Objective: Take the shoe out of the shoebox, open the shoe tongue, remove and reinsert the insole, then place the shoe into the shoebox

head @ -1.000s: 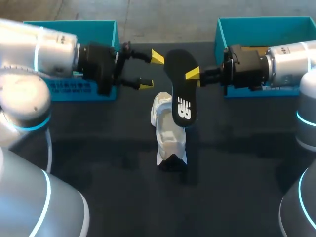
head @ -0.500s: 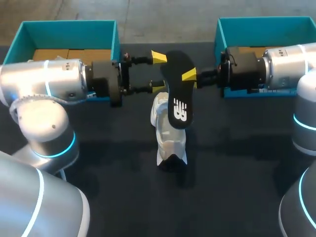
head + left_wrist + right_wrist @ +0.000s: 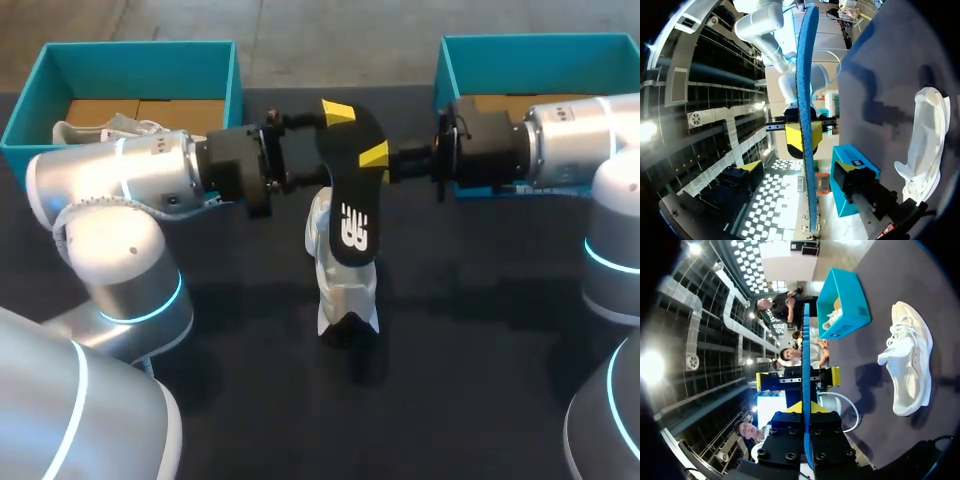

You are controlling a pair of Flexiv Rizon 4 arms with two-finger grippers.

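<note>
Yellow-tipped fingers of the right gripper [image 3: 366,158] are pressed onto both faces of a flat black foam insole [image 3: 350,200] with a blue underside, which is held level above the dark table [image 3: 480,380]. The left gripper [image 3: 332,143] is spread wide, with one end of the insole between its fingers. No contact with them can be made out in either wrist view.

A white lace-up shoe [image 3: 340,275] is set on the table just below the insole, and its tongue appears folded outward. An open teal cardboard shoebox [image 3: 140,48] stands behind the left arm, and a second teal shoebox [image 3: 530,42] behind the right arm.

Removal of the insole is judged complete, and reinsertion is the step in hand. A hand-over or shared grip seems to be prepared. For that, the left fingers must be closed firmly on the insole before the right grip is loosened. The insole must then be angled toe-first into the shoe's opening. Since the shoe is unheld, it would probably need steadying.
</note>
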